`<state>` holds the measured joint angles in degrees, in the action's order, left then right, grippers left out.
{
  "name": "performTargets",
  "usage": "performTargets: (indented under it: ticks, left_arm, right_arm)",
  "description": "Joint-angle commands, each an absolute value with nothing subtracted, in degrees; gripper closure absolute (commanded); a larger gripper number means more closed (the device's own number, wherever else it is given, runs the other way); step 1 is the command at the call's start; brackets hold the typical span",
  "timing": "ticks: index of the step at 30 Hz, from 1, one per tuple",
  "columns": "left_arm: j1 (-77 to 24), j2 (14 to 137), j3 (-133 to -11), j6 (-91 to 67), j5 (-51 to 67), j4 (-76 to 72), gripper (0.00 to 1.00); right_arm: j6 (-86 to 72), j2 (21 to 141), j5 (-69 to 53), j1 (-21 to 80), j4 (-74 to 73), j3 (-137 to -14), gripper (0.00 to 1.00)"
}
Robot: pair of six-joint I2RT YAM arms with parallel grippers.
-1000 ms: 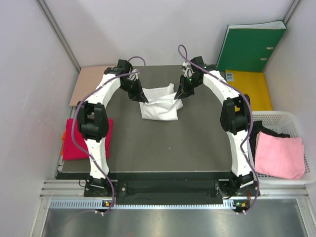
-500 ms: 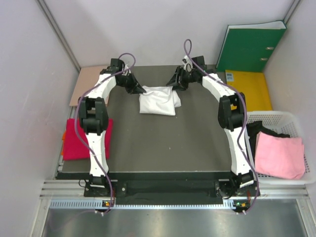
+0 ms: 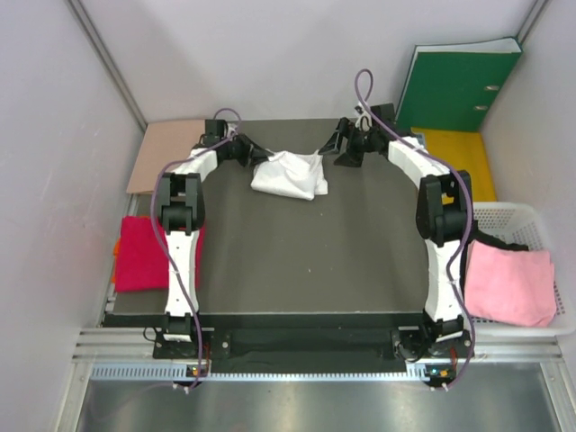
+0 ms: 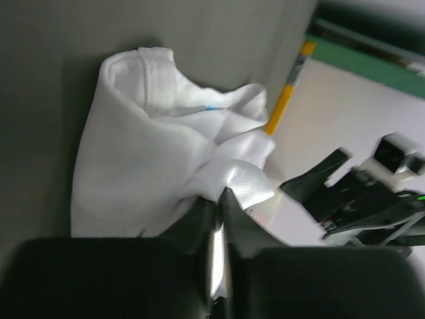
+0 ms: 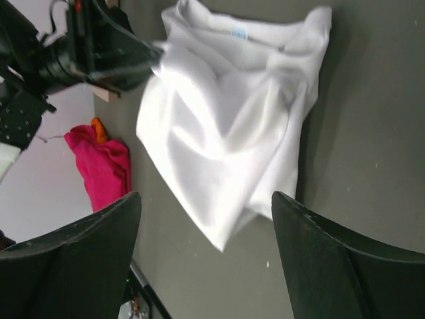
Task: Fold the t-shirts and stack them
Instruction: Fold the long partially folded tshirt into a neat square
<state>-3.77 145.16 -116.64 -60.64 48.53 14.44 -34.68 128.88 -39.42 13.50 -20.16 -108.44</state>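
The white t-shirt [image 3: 290, 174] lies bunched at the far middle of the dark mat, its blue neck label [image 5: 238, 33] showing. My left gripper [image 3: 255, 155] is at its left edge. In the left wrist view its jaws [image 4: 221, 193] pinch a fold of the white t-shirt [image 4: 146, 153], with only a thin slit between them. My right gripper [image 3: 337, 148] hovers just right of the shirt. It stands wide open [image 5: 206, 199], nothing between its fingers, with the white t-shirt [image 5: 226, 126] lying beyond them. A crimson t-shirt [image 3: 144, 252] lies at the left edge. A pink t-shirt [image 3: 510, 283] rests on the white basket [image 3: 531, 216].
A green binder [image 3: 459, 85] leans on the back wall at the right, with a yellow sheet [image 3: 459, 166] below it. A tan cardboard sheet [image 3: 166, 153] lies at the back left. Grey walls close in both sides.
Both grippers moved toward the far edge, carrying the white t-shirt back with them. The right gripper let go of it, opened wide and drew off to the right.
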Motion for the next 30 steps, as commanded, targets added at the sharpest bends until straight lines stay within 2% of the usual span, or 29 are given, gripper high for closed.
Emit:
performTargets:
  ticks: [1,2,3,7,9,13,16,23,30]
  left_arm:
    - [-1.2,143.0,-116.7,-68.1,51.1,0.5,0.63]
    - [-1.1,142.3,-115.9,-68.5,51.3,-2.9,0.06]
    - [-1.1,141.0,-115.2,-68.3,51.5,-3.3,0.01]
    - [-1.1,137.9,-111.9,-65.7,52.1,-3.3,0.01]
    - [-1.1,136.7,-112.1,-59.7,51.6,4.2,0.01]
    - [-1.1,134.7,-114.6,-43.3,44.4,20.4,0.01]
    - [-1.1,134.1,-115.6,-38.4,41.1,27.6,0.01]
    - [-1.2,136.0,-117.1,-32.7,39.5,33.1,0.01]
    - [-1.6,137.3,-118.4,-31.5,41.4,33.0,0.01]
  right_arm:
    - [-30.5,120.2,-38.7,13.5,-20.1,-101.6,0.22]
    - [-30.5,119.6,-38.8,13.5,-19.7,-100.3,0.23]
    - [-30.7,119.2,-39.0,13.4,-19.2,-99.2,0.23]
    - [-31.2,118.1,-39.6,14.2,-18.2,-95.6,0.25]
    - [-32.2,118.0,-40.4,14.8,-17.4,-94.8,0.28]
    - [-36.4,119.2,-43.2,16.5,-13.5,-93.4,0.44]
    - [-38.7,121.7,-44.6,18.0,-12.1,-93.9,0.55]
    - [-42.5,126.7,-43.6,19.3,-10.5,-96.2,0.62]
    - [-41.4,127.2,-39.9,19.5,-16.1,-98.7,0.63]
